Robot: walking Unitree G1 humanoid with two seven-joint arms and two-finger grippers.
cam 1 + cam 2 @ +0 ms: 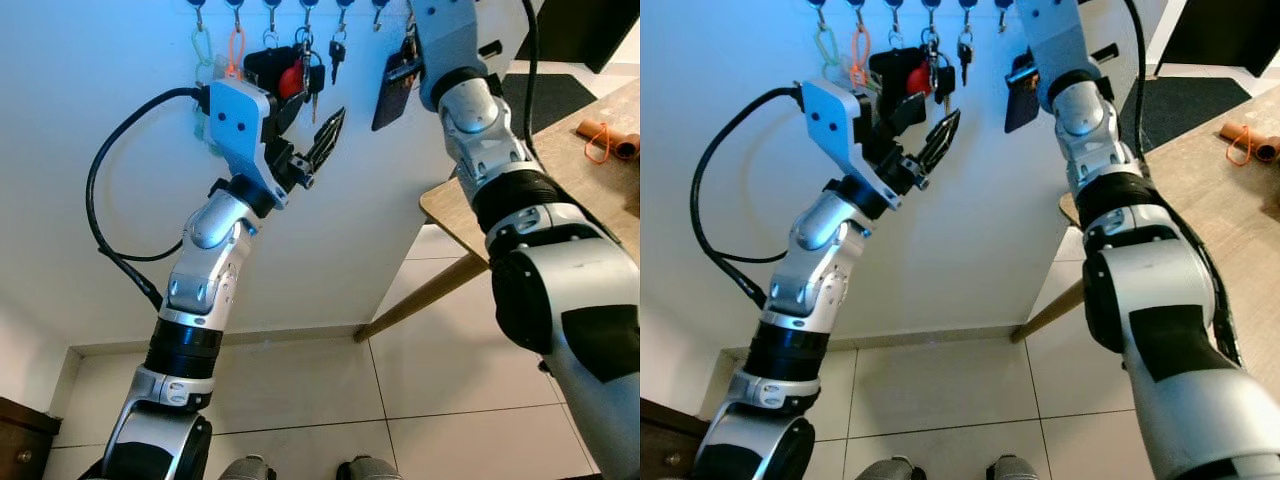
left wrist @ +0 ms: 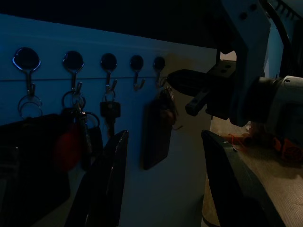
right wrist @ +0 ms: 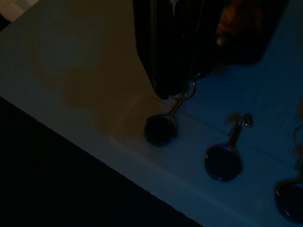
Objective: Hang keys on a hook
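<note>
Several bunches of keys are hanging from a row of hooks [image 2: 108, 64] along the top of the white wall [image 1: 110, 80], near the upper middle of the frame. One black key fob [image 1: 397, 92] is dangling from the end hook [image 3: 161, 128] at the right of the row, lying flat against the wall. Next to it, toward the left, a small black key [image 1: 337, 52], a red tag [image 1: 290, 80] with more keys, an orange clip [image 1: 236, 52] and a pale green clip [image 1: 203, 52] are hanging in turn.

Rising at the upper right, the right gripper [image 3: 182, 47] is sitting right at the fob; whether its fingers are clasping it or parted, I cannot tell. Left of centre, the left gripper [image 1: 325, 140] is pointing up at the red tag, its fingers [image 2: 111, 179] spread apart and holding nothing. At the right edge a wooden table [image 1: 560, 170] is carrying an orange loop [image 1: 597, 143].
</note>
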